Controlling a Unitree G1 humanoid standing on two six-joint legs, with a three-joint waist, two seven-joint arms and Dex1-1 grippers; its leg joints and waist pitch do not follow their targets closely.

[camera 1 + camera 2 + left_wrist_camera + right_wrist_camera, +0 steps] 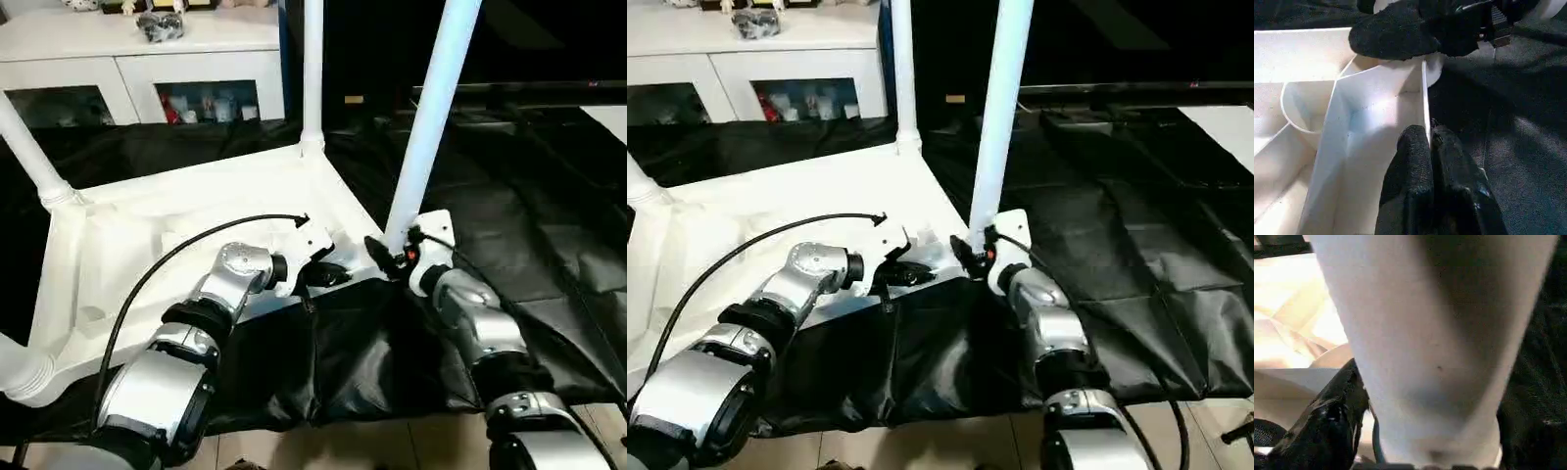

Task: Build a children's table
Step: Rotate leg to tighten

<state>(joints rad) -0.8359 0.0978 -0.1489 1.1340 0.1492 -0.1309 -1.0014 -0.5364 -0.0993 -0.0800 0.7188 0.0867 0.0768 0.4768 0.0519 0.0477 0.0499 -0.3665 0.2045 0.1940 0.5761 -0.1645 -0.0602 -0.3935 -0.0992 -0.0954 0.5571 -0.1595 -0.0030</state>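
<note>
**Q:** On the black cloth (549,225), what lies where?

**A:** On the cloth, in front of the cabinet (147,59), the tabletop (196,211) rests upside down with its ribbed underside facing up. Legs stand in its corners: one at the far left (29,147), one at the back (313,69), one at the near left (20,367), and the near-right leg (431,117), which is the one I am working on. It rises from its corner socket (431,225) with a slight lean.

**Q:** And your grippers?

**A:** My left gripper (1427,134) is clenched on the thin rim of the tabletop, just beside that socket, one finger on each face of the wall. My right gripper (387,257) sits at the foot of the near-right leg, with the tube between its fingers. Whether they clamp the leg or merely bracket it, I cannot tell.

**Q:** How should the step be done well?

**A:** As I judge it, the step is seating this last leg.
- Keep the left pinch firm, so the light tabletop does not slide on the cloth.
- Bring the leg upright before pressing; a tilted tube is likely to jam on the socket rim.
- Push straight down along the leg, low at its foot, not sideways.
- Keep the left fingers clear of the socket mouth, since both grippers work close together.
</note>
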